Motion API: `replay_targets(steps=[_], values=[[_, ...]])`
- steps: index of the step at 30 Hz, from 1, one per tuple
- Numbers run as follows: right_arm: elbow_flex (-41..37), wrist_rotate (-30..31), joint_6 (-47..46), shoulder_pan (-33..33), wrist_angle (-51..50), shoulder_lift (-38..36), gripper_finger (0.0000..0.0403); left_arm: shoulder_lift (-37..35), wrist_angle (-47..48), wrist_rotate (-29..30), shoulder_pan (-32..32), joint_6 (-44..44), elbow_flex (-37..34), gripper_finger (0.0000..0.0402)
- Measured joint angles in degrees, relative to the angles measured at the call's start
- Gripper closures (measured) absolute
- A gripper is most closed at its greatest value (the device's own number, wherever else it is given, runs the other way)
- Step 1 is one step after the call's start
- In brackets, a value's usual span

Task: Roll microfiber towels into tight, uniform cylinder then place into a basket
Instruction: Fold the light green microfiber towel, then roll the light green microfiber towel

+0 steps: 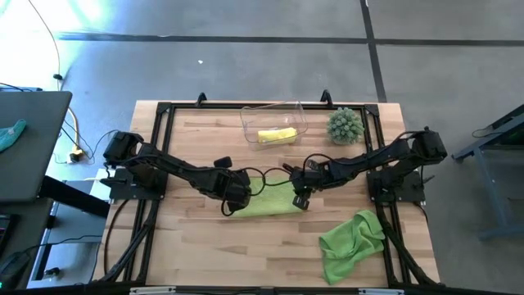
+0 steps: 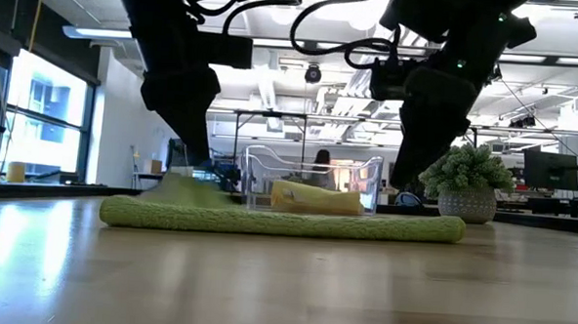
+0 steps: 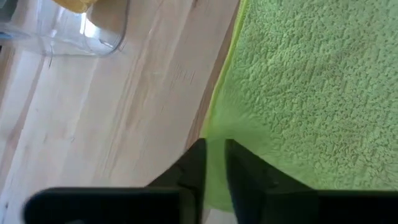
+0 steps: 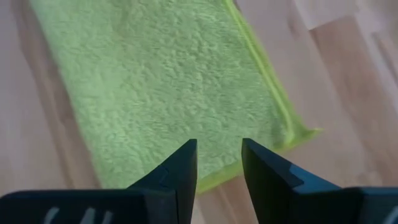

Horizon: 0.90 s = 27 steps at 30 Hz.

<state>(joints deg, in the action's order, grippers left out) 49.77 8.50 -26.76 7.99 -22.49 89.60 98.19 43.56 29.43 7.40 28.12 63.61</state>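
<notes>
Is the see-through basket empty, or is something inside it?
Not empty. The basket holds one rolled yellow towel; the low view shows it lying behind the clear wall.

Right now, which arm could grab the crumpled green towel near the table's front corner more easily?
The right arm, probably. The crumpled green towel lies on its side of the table, just in front of the right gripper. The left gripper is farther away, across the folded towel.

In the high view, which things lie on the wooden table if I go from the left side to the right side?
Left gripper → flat lime green towel → clear plastic basket holding the rolled yellow towel → right gripper → spiky green plant → crumpled lime green towel.
</notes>
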Motion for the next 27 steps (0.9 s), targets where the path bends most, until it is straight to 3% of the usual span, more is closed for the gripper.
replay_targets(steps=[5, 9, 17, 27], values=[[-0.04, -0.01, -3.28, 1.90, 0.58, 0.00, 0.0283, 0.00, 2.65, -1.99, 0.00, 1.88, 0.00, 0.0282], [-0.04, 0.01, -7.29, 3.63, 2.00, 0.62, 0.0283, 0.00, 2.22, -3.36, 0.17, 3.22, 0.00, 0.0257], [-0.07, -0.08, -14.38, 7.88, 7.10, 6.05, 0.0283, 0.70, -5.26, -5.95, -0.32, -1.77, -5.73, 0.0261], [-0.05, 0.26, -18.25, 9.33, 6.98, 7.46, 0.0283, 0.94, -15.71, -15.64, 0.04, -2.00, -12.12, 0.0286]])
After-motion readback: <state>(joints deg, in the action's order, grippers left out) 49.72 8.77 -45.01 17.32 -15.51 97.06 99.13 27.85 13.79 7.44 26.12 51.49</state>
